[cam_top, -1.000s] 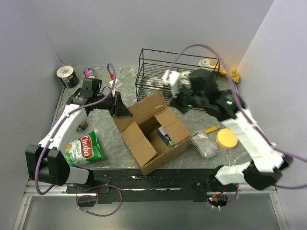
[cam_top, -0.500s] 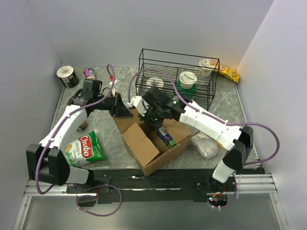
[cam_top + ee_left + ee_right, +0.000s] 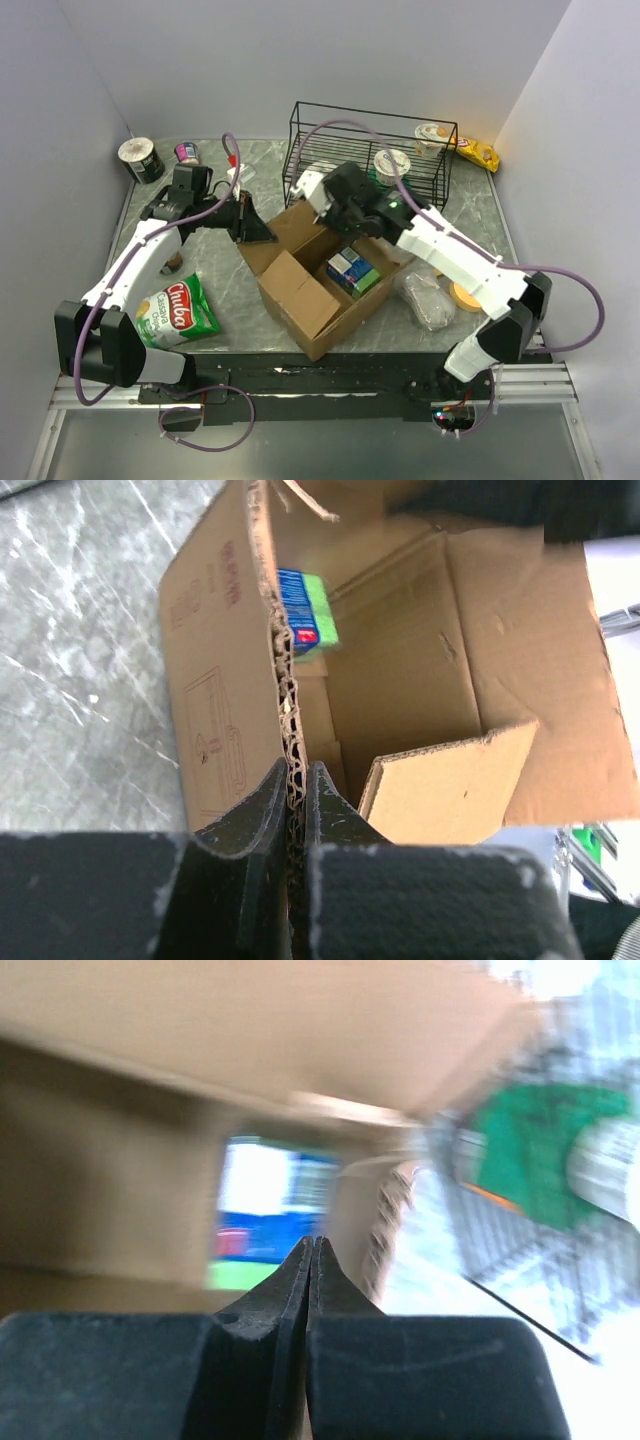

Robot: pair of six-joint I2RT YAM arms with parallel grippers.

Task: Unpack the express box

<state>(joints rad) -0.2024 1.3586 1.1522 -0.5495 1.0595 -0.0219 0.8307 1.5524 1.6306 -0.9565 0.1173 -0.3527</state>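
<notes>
The express box (image 3: 300, 300), a brown carton with its flaps up, stands open in the middle of the table. My left gripper (image 3: 256, 231) is shut on the edge of its left flap (image 3: 290, 680), and the corrugated edge runs between the fingers (image 3: 262, 805). A blue and green pack (image 3: 352, 272) lies inside the box and also shows in the left wrist view as the pack (image 3: 305, 625). My right gripper (image 3: 332, 222) hovers over the box's far flap, shut with nothing in it. In the blurred right wrist view this gripper (image 3: 313, 1245) points at the pack (image 3: 270, 1210).
A black wire basket (image 3: 330, 140) behind the box holds a green-banded cup (image 3: 392, 165). Another cup (image 3: 432, 133) and a yellow packet (image 3: 480, 153) lie at the back right. A green Chuba bag (image 3: 178, 310), a clear bag (image 3: 427, 303), an orange disc (image 3: 462, 297) and two tins (image 3: 140, 158) surround the box.
My right arm left the cup in the basket and came down over the box with its jaws shut. The box shifted a little. The left gripper kept hold of the flap.
</notes>
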